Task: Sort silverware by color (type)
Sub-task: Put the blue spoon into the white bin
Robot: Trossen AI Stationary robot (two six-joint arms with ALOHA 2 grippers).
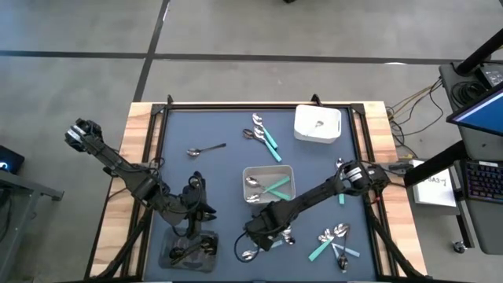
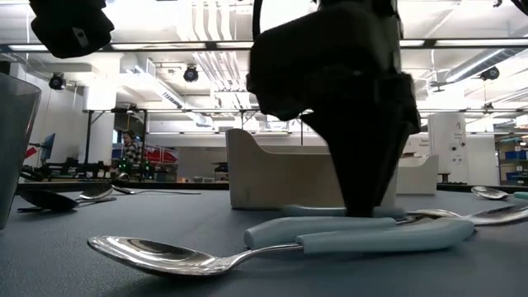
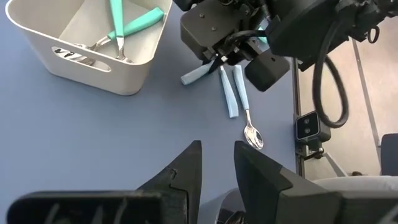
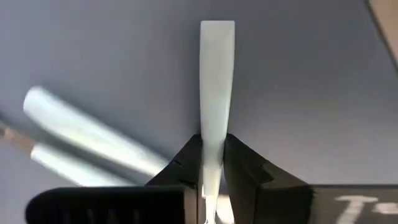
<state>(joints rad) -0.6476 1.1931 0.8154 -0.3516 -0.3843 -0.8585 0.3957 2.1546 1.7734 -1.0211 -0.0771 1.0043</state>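
Floor (image 1: 259, 27): grey concrete, dark seams. Surface (image 1: 216, 169): dark blue mat on pale wood frame. Beside it: desk with keyboard (image 1: 481, 182), papers, cables. Ceiling (image 2: 206, 33): white ducts, bright strip lights. Far off: shelving, one standing person (image 2: 129, 150).

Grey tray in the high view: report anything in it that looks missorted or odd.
Nothing stands out. The grey tray holds only teal-handled silverware, lying loosely crossed. Beside it, the right gripper pinches a pale-blue handle on the mat.
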